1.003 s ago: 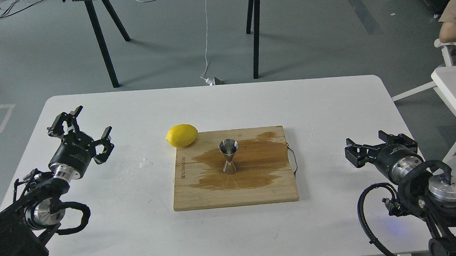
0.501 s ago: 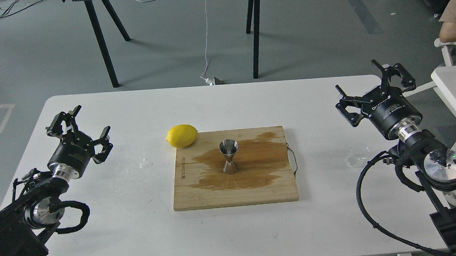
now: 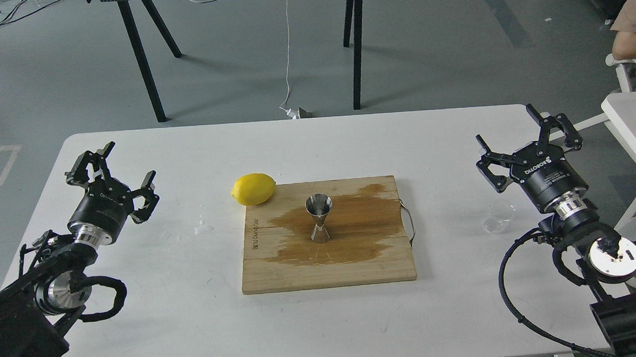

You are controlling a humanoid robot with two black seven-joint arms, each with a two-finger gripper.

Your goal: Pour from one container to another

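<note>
One wooden cutting board [image 3: 279,267] lies near the middle of the white table [image 3: 316,146] and serves as the landmark. One steel jigger [image 3: 319,218] stands upright at the board's centre, on a wide dark wet stain [image 3: 364,225]. One lemon [image 3: 253,188] lies at the board's far-left corner, touching its edge. One clear glass cup [image 3: 498,216] stands on the table well to the right of the board, just beside the right arm. There are two tools: the left tool [image 3: 111,167] hangs well to the left of the board, fingers spread wide, holding nothing; the right tool [image 3: 528,135] hangs well to the right of the board, beyond the cup, fingers likewise spread and empty.
</note>
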